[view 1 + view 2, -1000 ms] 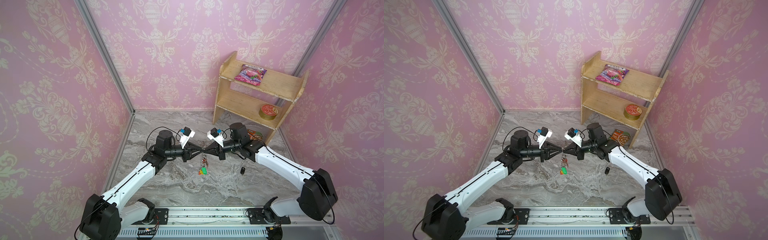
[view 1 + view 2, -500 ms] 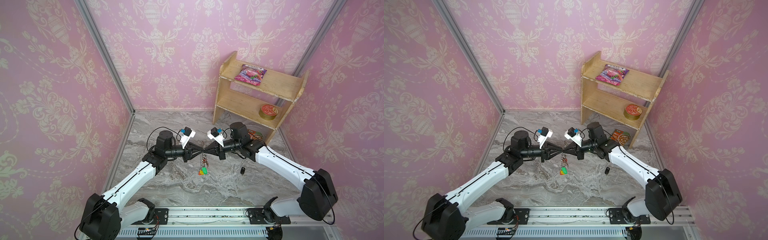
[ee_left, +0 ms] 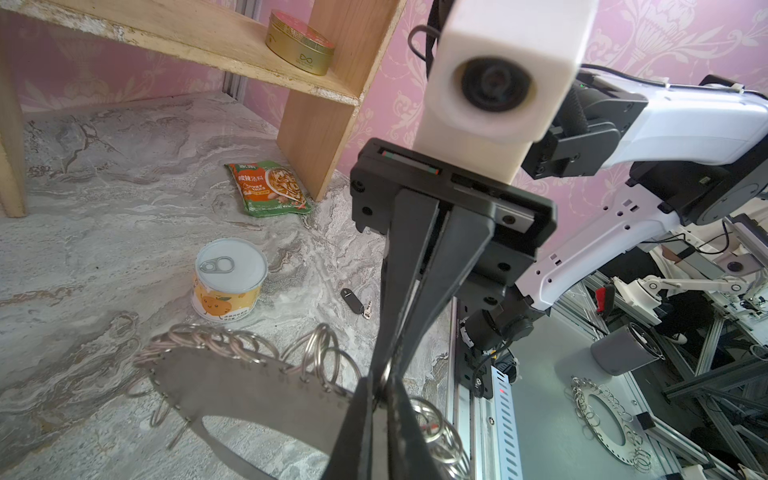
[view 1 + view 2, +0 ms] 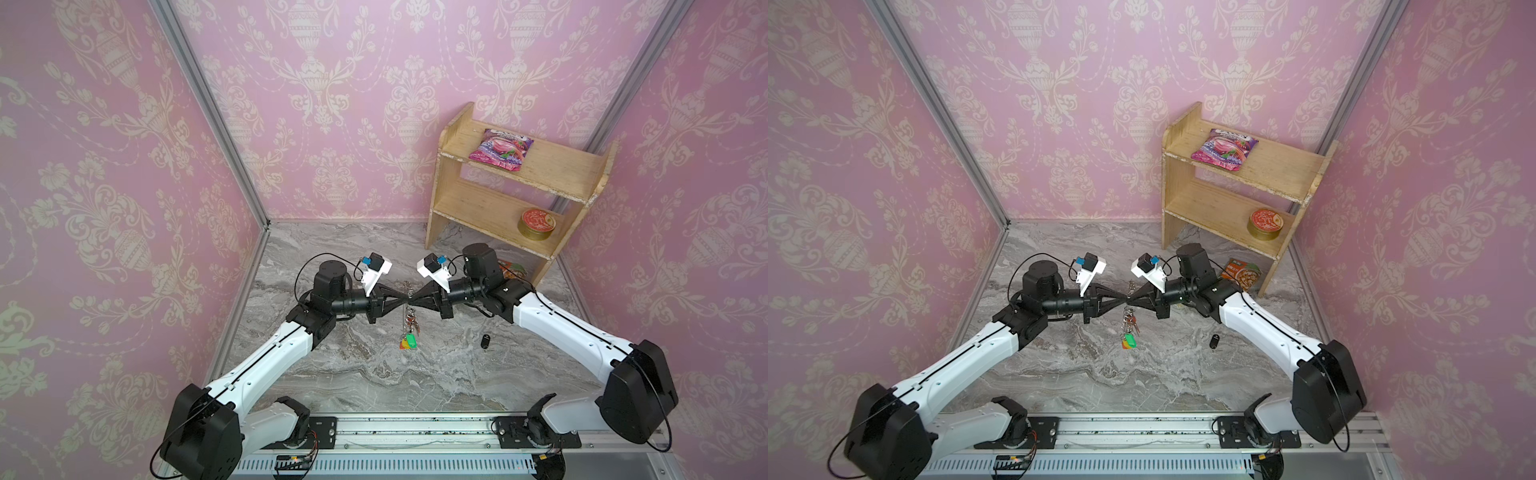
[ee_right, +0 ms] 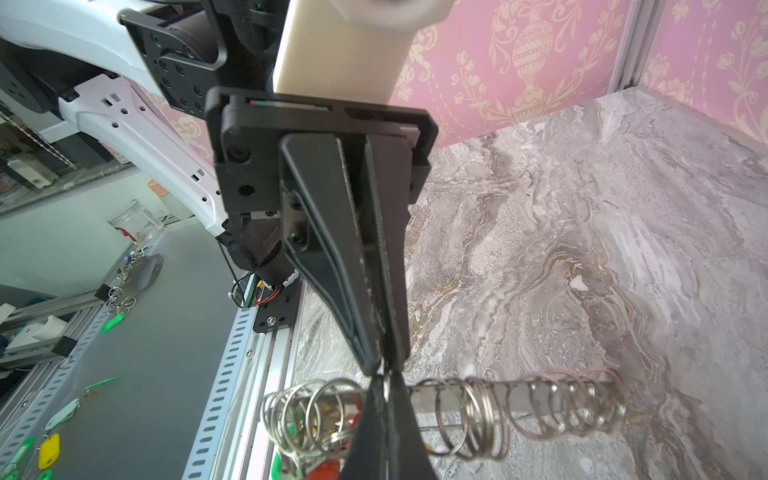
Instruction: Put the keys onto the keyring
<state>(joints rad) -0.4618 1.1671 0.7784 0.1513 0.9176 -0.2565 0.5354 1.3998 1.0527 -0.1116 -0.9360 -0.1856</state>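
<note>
Where the two arms meet tip to tip above the middle of the counter [image 4: 374,374], the left end effector [image 4: 404,298] is closing on the keyring and the right end effector [image 4: 414,298] pinches it. The right one has its two fingers pressed together on the keyring's rim, among its wire rings; the left one's fingers still have a small gap between them. The flat metal plate is held up above the counter. In both top views a bunch of small rings and coloured tags [image 4: 408,342] hangs below the grip; whether the lowest tags touch the counter cannot be told.

The key [image 4: 484,341], a small black fob with a short metal end, lies flat on the counter. It is apart from the keyring, on the right arm's side and near that arm's forearm.

Containers: a wooden shelf [image 4: 478,203] stands in the far right corner.
- **Upper board:** a pink packet [image 4: 500,148] lies flat.
- **Lower board:** a round tin [image 4: 536,223] with a red lid stands closed.

A green and orange sachet [image 3: 270,189] lies on the counter beside the shelf's foot. In the left wrist view a can [image 3: 229,277] stands upright on the counter, its pull-tab lid sealed, nearer than the sachet and to the left of the key. What the tin, can, packet and sachet hold cannot be seen.
</note>
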